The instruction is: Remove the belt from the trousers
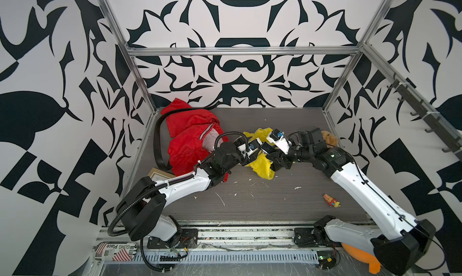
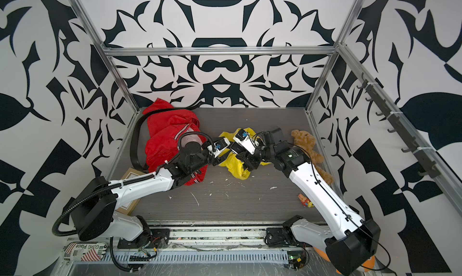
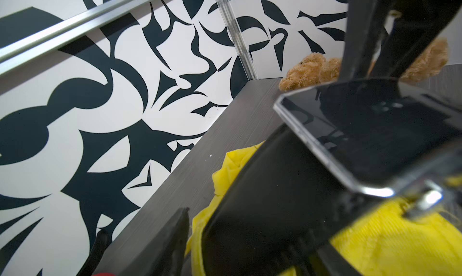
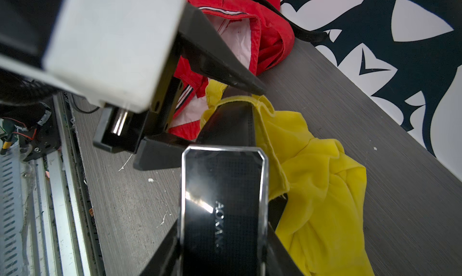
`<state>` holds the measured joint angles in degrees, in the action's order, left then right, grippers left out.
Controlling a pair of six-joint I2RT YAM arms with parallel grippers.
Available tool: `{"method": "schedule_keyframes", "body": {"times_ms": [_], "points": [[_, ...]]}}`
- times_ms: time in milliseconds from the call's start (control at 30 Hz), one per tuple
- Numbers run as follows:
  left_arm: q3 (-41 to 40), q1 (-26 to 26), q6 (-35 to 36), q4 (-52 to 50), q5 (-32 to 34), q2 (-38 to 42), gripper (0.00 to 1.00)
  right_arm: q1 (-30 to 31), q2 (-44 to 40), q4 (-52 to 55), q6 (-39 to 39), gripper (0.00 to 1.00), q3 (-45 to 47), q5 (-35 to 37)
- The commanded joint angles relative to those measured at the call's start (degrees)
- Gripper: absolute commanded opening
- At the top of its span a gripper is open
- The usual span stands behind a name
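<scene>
Landmark: yellow trousers [image 1: 262,163], crumpled mid-table [image 1: 275,207].

- Belt [image 4: 231,122]: the black strap runs under a yellow waistband fold at the near edge of the trousers. I judge it threaded, not freed.
- Buckle [image 4: 225,199]: glossy, lettered AOKANG, hanging just off the trousers' waistband.
- Right gripper [image 4: 225,228]: fingers pressed on the buckle's two long edges. I read that as a firm pinch.
- Left gripper [image 4: 225,119]: jaws spread, one finger on each side of the strap where it enters the trousers. I see no contact with strap or cloth.
- Red garment [image 1: 190,142] with its own black belt [image 1: 158,142] lies beside the trousers, on the left arm's side.
- Teddy bear [image 2: 307,147] sits beyond the trousers on the right arm's side.

Risks as I see them:
- If I pull the buckle with nothing pinning the cloth, the light trousers would likely drag along and the strap would stay in its loops.
- If the left jaws close on the strap instead of the waistband, both arms hold the belt and fight each other.
- The polished buckle edges give little purchase, so a hard tug could pop the buckle free.
- The two grippers sit very near each other over the trousers, so a careless swing could knock them together.
</scene>
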<state>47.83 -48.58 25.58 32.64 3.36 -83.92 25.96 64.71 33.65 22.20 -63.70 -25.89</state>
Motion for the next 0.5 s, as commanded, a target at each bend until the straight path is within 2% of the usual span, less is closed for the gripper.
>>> {"method": "schedule_keyframes", "body": {"times_ms": [0, 167, 267, 333, 467], "points": [[-0.08, -0.03, 0.32, 4.67, -1.5, 1.04, 0.64, -0.46, -1.71, -2.12, 0.24, 0.0, -2.56, -3.98], [-1.81, -0.03, -0.69, 4.89, -1.88, 3.51, 0.62, -1.17, -1.27, -1.46, 0.57, 0.0, -3.16, -5.07], [-0.92, -0.03, -0.8, 4.18, -1.61, 2.27, 0.59, -1.23, -0.82, -1.8, 0.43, 0.0, -3.1, -5.74], [-0.22, -0.03, -0.63, 5.05, -1.25, 0.7, 0.5, -1.16, -0.48, -2.37, 0.15, 0.0, -2.88, -6.1], [2.58, -0.03, 0.19, 3.83, -2.1, -2.13, 0.24, -1.34, -0.18, -2.43, -0.14, 0.0, -2.75, -6.18]]}}
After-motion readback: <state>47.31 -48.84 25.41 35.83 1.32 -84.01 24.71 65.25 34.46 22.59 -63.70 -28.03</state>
